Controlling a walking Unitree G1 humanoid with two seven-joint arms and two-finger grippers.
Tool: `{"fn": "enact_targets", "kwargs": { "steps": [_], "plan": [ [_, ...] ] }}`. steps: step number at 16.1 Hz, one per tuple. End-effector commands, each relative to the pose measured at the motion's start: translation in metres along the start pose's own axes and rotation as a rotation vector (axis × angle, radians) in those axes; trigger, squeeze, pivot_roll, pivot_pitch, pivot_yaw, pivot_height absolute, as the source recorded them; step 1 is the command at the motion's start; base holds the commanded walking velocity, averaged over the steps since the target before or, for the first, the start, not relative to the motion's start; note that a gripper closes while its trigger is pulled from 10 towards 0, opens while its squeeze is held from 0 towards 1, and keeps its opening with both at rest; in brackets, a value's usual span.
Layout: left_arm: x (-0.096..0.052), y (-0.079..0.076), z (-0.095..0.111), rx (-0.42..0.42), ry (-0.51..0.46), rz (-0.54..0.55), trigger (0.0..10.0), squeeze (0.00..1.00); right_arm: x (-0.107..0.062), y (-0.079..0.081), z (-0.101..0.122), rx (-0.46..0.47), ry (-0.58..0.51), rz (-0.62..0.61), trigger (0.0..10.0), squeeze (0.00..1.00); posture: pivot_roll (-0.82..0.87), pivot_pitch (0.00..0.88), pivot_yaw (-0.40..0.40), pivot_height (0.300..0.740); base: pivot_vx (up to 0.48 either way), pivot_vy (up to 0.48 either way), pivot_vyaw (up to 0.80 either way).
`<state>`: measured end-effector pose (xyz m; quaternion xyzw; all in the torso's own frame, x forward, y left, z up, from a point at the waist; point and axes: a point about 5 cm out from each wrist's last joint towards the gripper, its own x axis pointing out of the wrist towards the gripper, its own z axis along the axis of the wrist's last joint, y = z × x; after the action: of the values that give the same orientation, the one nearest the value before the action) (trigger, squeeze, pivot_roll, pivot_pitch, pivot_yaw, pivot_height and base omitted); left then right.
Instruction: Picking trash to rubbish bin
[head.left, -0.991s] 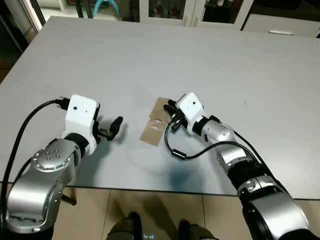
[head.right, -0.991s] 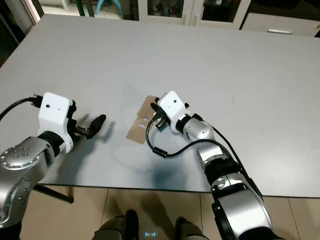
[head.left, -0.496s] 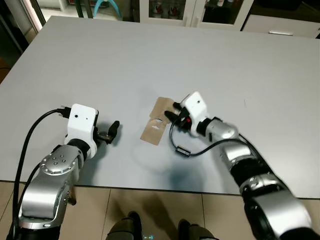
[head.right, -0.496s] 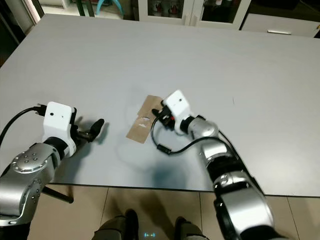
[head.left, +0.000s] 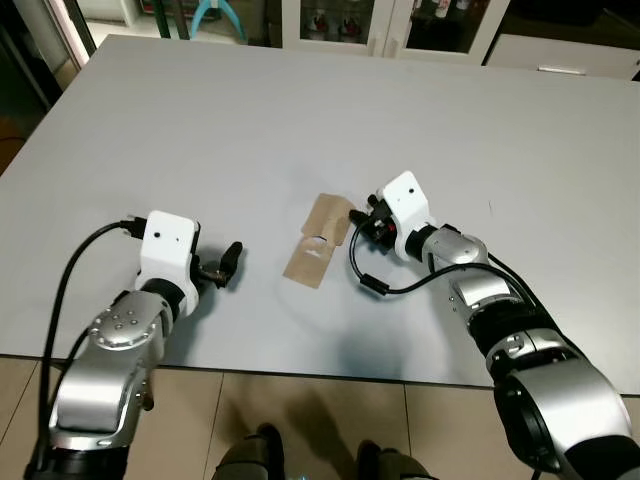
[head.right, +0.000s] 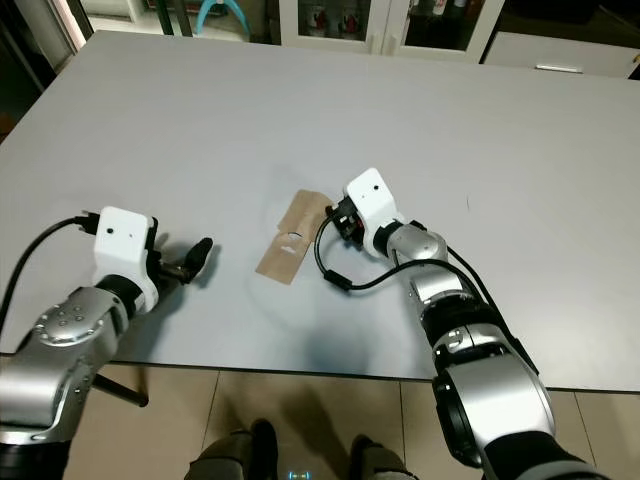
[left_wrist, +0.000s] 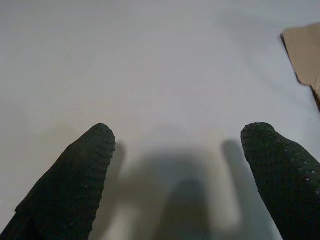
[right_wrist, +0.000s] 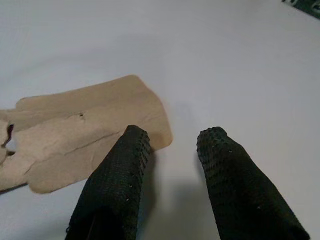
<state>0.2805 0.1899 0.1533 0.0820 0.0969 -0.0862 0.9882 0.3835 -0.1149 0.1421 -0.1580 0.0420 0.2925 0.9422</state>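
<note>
Grey surface (head.left: 300, 120) fills your view, with tile floor (head.left: 330, 420) along its near edge. You have two grippers over it and one piece of trash. Nearest you, the left gripper (head.left: 232, 262) hovers low by the front edge, its fingers (left_wrist: 75, 175) spread wide on nothing. One flat brown card (head.left: 317, 240) lies between the arms, well apart from the left gripper. Your right gripper (head.left: 360, 222) sits at the card's right edge, fingers (right_wrist: 120, 175) narrowly parted, one tip over the card's corner, not gripping it. Beyond the far edge you can see cabinets (head.left: 400, 20) and a teal chair leg (head.left: 215, 12).
</note>
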Motion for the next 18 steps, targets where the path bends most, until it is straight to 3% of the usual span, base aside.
{"fn": "enact_targets", "kwargs": {
  "steps": [1,4,8,13,15,18],
  "plan": [
    [0.002,-0.002,-0.003,0.01,0.0,-0.006,10.0,0.0,0.0,-0.003,0.0,-0.011,0.003,-0.021,10.0,0.0,0.01,0.151,-0.007,0.74,0.0,0.0,0.0],
    [0.009,-0.002,-0.011,0.034,0.001,0.022,10.0,0.0,0.004,0.004,-0.003,-0.005,0.019,-0.038,10.0,0.0,0.0,0.15,-0.004,0.74,0.0,0.0,0.0],
    [0.018,-0.003,-0.01,0.049,-0.021,0.035,10.0,0.0,0.009,0.021,-0.005,0.011,0.01,0.032,10.0,0.0,0.0,0.152,0.0,0.74,0.0,0.0,0.0],
    [0.02,-0.004,-0.009,0.054,-0.036,0.035,10.0,0.0,0.009,0.029,-0.008,0.032,0.003,0.088,10.0,0.0,0.0,0.154,0.003,0.74,0.0,0.0,0.0],
    [0.02,-0.004,-0.009,0.055,-0.039,0.036,10.0,0.0,0.008,0.03,-0.007,0.046,-0.005,0.125,10.0,0.0,0.0,0.156,0.004,0.74,0.0,0.0,0.0],
    [0.022,-0.004,-0.011,0.052,-0.04,0.046,10.0,0.0,0.004,0.042,-0.011,0.072,-0.021,0.274,10.0,0.0,-0.01,0.158,0.003,0.74,0.0,0.0,0.0]
  ]
}}
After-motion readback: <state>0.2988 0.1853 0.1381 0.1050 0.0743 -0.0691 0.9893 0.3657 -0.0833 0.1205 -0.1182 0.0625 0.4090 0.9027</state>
